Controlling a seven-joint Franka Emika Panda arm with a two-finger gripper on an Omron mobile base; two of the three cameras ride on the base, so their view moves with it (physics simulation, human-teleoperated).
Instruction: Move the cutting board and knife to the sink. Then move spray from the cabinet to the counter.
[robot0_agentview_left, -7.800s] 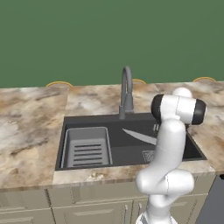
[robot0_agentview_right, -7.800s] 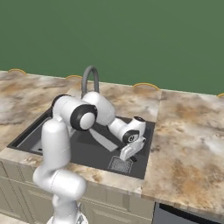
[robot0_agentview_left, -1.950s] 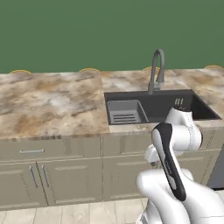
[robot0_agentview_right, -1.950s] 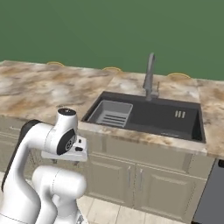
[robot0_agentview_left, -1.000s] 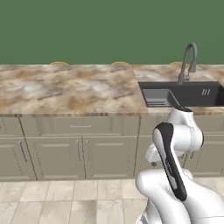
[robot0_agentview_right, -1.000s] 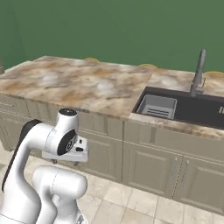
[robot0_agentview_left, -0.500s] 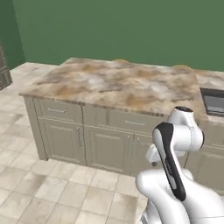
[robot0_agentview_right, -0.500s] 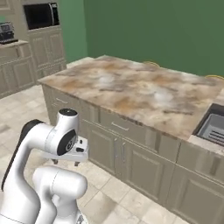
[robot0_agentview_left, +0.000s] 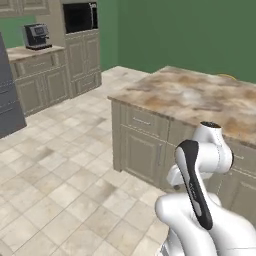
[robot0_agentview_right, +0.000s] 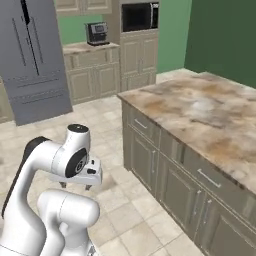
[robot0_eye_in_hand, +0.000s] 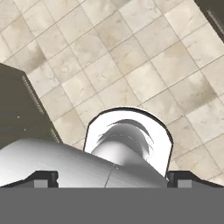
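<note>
The cutting board, the knife, the sink and the spray are out of view. The marbled counter (robot0_agentview_left: 200, 97) tops an island on the right, also seen as the counter (robot0_agentview_right: 205, 112) in the right base view. My arm is folded close to the base. The gripper (robot0_agentview_right: 75, 186) hangs low over the tiled floor and points down. Its jaws stand open with nothing between them; in the hand view the gripper (robot0_eye_in_hand: 112, 177) looks at floor tiles. Beige wall cabinet doors (robot0_agentview_right: 82, 5) show at the top of the far wall.
A grey fridge (robot0_agentview_right: 35, 60) stands at the far left. A coffee machine (robot0_agentview_right: 97, 32) sits on a back counter beside a built-in microwave (robot0_agentview_right: 140, 16). Low drawer cabinets (robot0_agentview_right: 190, 185) front the island. Wide tiled floor (robot0_agentview_left: 50, 190) lies open to the left.
The whole picture has swung: the base has turned left, away from the island, and the sink has passed out of view to the right. The arm stays folded, gripper still open.
</note>
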